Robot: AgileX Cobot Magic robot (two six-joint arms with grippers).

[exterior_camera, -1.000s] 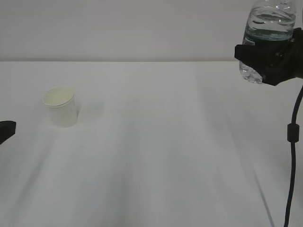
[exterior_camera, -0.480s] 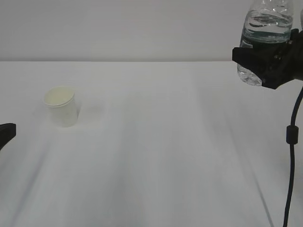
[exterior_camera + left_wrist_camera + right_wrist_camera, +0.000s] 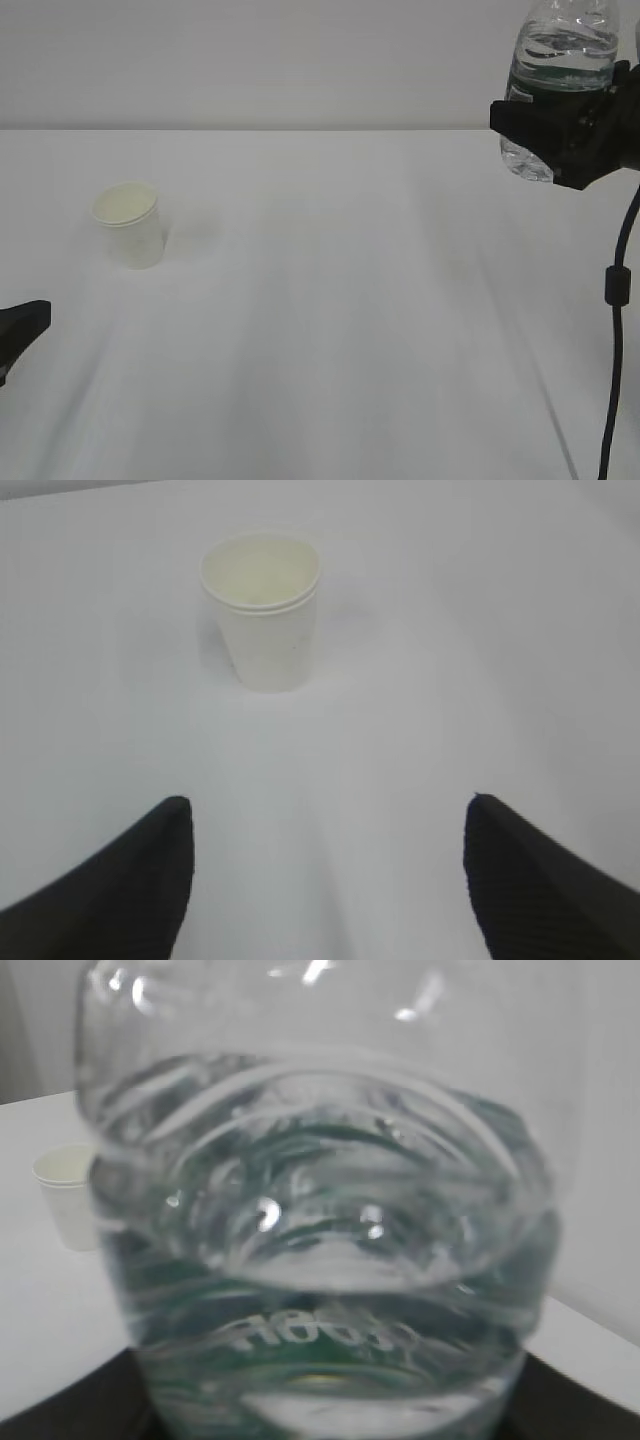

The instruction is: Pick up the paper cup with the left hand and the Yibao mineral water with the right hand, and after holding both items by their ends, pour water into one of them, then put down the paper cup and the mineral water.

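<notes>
The white paper cup (image 3: 128, 225) stands upright on the table's left side, and in the left wrist view this paper cup (image 3: 263, 610) lies straight ahead, well beyond the jaws. My left gripper (image 3: 327, 802) is open and empty, its black fingers (image 3: 130, 880) spread wide. Only its tip (image 3: 22, 322) shows at the exterior view's lower left edge. High at the right, my right gripper (image 3: 560, 135) is shut on the lower body of the Yibao mineral water (image 3: 560, 60), which is lifted clear of the table. That bottle (image 3: 320, 1240) fills the right wrist view.
The white table (image 3: 330, 300) stretches between the cup and the raised bottle, against a plain pale wall. A thin black cable (image 3: 618, 300) hangs down from the right arm along the right edge. The cup (image 3: 65, 1195) shows small at the right wrist view's left.
My left gripper's tip has dropped lower and nearer in the exterior view, farther from the cup. The right gripper with the bottle shifted slightly left and has since held still.
</notes>
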